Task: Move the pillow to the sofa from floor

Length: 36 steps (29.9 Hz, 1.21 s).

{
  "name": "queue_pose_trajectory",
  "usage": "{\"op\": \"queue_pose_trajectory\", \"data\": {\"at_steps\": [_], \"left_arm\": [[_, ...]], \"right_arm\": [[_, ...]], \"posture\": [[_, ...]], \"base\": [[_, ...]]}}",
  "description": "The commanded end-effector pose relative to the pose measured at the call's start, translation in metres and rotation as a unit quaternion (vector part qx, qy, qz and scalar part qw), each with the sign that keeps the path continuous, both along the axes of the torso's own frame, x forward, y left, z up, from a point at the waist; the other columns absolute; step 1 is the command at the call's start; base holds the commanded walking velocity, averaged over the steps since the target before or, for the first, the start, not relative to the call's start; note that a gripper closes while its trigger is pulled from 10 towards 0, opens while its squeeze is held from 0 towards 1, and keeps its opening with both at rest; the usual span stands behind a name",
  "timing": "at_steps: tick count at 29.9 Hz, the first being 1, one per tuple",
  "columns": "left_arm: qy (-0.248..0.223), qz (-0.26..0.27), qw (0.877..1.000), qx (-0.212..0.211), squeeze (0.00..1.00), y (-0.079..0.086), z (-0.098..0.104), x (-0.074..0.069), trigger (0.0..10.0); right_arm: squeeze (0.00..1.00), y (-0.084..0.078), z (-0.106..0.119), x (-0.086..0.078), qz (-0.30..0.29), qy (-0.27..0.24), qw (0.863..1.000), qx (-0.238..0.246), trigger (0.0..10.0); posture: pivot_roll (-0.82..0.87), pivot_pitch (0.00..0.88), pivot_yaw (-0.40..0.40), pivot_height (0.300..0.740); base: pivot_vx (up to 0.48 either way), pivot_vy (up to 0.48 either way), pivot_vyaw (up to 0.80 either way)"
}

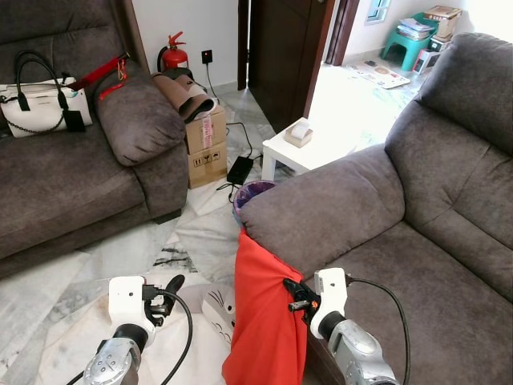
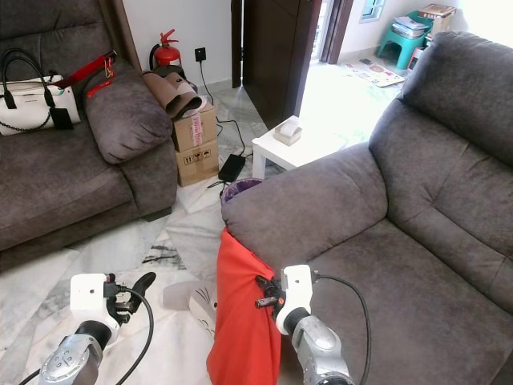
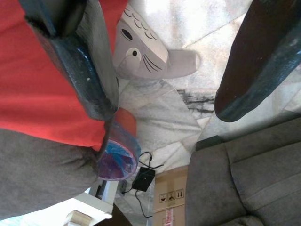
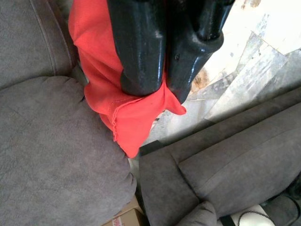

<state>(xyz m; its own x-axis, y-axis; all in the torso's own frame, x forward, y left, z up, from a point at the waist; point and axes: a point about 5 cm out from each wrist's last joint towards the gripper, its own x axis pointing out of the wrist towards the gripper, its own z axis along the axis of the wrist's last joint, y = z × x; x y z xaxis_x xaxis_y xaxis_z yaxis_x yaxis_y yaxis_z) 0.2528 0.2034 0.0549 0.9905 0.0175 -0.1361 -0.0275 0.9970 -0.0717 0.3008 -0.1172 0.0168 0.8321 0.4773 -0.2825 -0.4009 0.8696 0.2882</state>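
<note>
Right claw pinches red pillow beside sofa

Beside the far grey couch, which carries a white handbag, stacked cardboard boxes hold rolled brown mats, with a red fire extinguisher behind them, a black power adapter on the floor and a white side counter nearby.

Bright daylight from doorway, blown out on floor beyond. Head views sharp, soft shadows. Wrist views: black fingers blurred close up, backgrounds in focus.
</note>
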Motion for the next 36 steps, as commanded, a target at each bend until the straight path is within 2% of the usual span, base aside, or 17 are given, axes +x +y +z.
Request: {"op": "queue_pose_trajectory", "data": {"at_steps": [1,31,36], "left_arm": [[-0.01,0.002,1.0,0.002,0.0,0.0021,0.0034,-0.0006,10.0],[-0.009,0.005,1.0,0.011,0.0,0.0043,0.003,-0.0011,10.0],[-0.006,0.009,1.0,0.014,0.0,0.0055,0.0022,-0.0006,10.0]], "right_arm": [[0.0,0.0004,0.0296,0.02,-0.011,-0.07,0.997,0.016,10.0],[0.0,0.002,0.0286,0.0189,-0.003,-0.073,0.997,0.001,10.0],[0.0,0.0017,0.028,0.0188,-0.006,-0.07,0.997,-0.001,10.0]], "posture": [[0.21,0.12,-0.046,0.74],[0.21,0.124,-0.053,0.74],[0.21,0.124,-0.055,0.74]], "base": [[-0.266,0.0,0.0],[-0.264,0.0,0.0],[0.0,0.0,0.0]]}}
